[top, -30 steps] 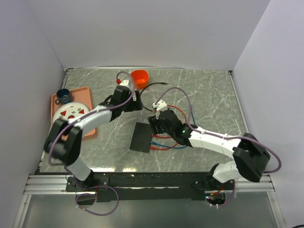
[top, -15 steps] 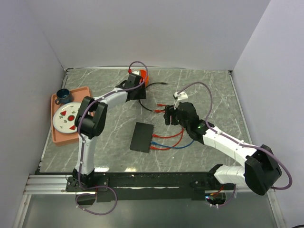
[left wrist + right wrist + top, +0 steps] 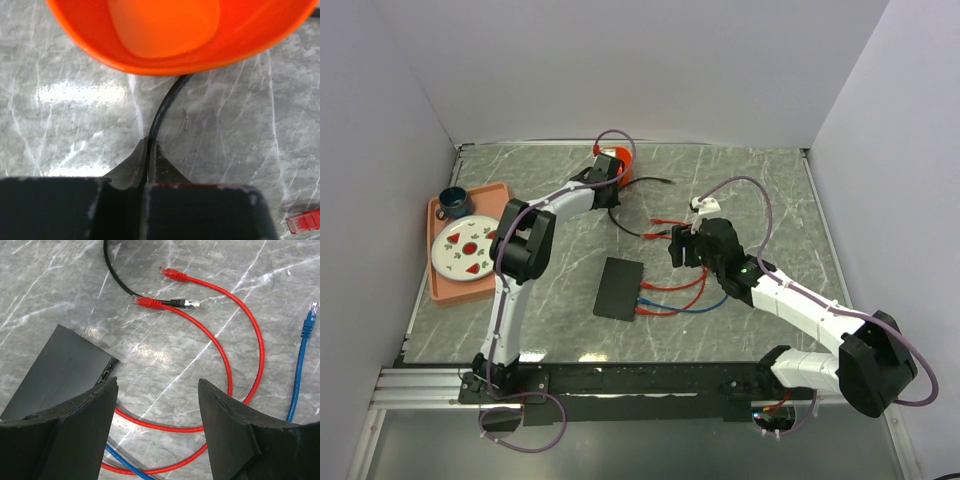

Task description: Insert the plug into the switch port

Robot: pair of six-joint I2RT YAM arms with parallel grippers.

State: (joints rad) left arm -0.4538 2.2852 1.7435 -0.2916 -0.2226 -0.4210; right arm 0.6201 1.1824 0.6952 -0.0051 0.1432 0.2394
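Note:
My left gripper (image 3: 149, 146) is shut on a thin black cable (image 3: 165, 105), right in front of the orange cup (image 3: 175, 35). From above, this gripper (image 3: 611, 186) sits at the cup's (image 3: 617, 160) near side. The flat black box (image 3: 60, 365) lies on the marble, with the switch port (image 3: 104, 372) in its narrow edge. My right gripper (image 3: 157, 381) hangs open and empty above the red cable loops (image 3: 227, 365), just right of the port. The black cable's plug (image 3: 189, 303) lies beside a red plug (image 3: 146, 302). Another red plug (image 3: 172, 273) and a blue plug (image 3: 311, 310) lie loose.
A pink tray (image 3: 438, 290) at the left edge holds a patterned plate (image 3: 467, 247) and a dark blue mug (image 3: 451, 201). Red and blue cables (image 3: 680, 300) trail from the black box (image 3: 619, 289) toward the right arm. White walls enclose three sides.
My left arm has reached back to the orange cup, and its gripper has shut on the black cable. My right gripper has drawn back from the box's edge to the right.

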